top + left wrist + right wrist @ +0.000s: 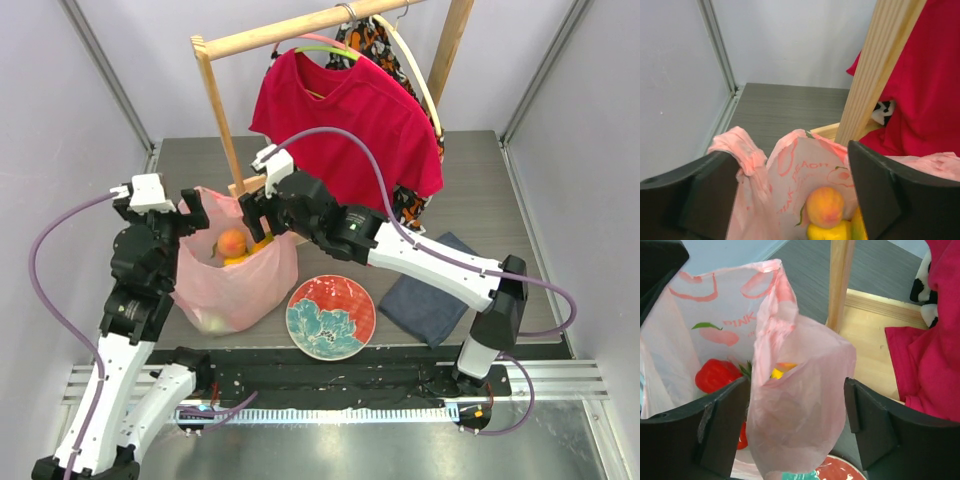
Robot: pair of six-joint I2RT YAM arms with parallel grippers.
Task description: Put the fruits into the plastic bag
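The pink plastic bag [238, 285] stands open left of centre, with a peach [232, 243] and a yellow fruit [257, 250] showing at its mouth. My left gripper [197, 214] is open at the bag's left rim. In the left wrist view [792, 160] a bag handle [742, 152] is draped over its left finger, with the peach [825, 206] and yellow fruit [829, 232] below. My right gripper [252, 215] is open at the right rim. In the right wrist view [796, 395] a fold of bag [800, 405] stands between its jaws, unpinched. A red pepper [715, 375] lies inside.
A wooden clothes rack [222, 110] with a red T-shirt [350, 120] stands right behind the bag; its post [885, 65] is close to my right gripper. A red plate with teal flowers [331, 317] and a folded grey-blue cloth [435, 288] lie to the bag's right.
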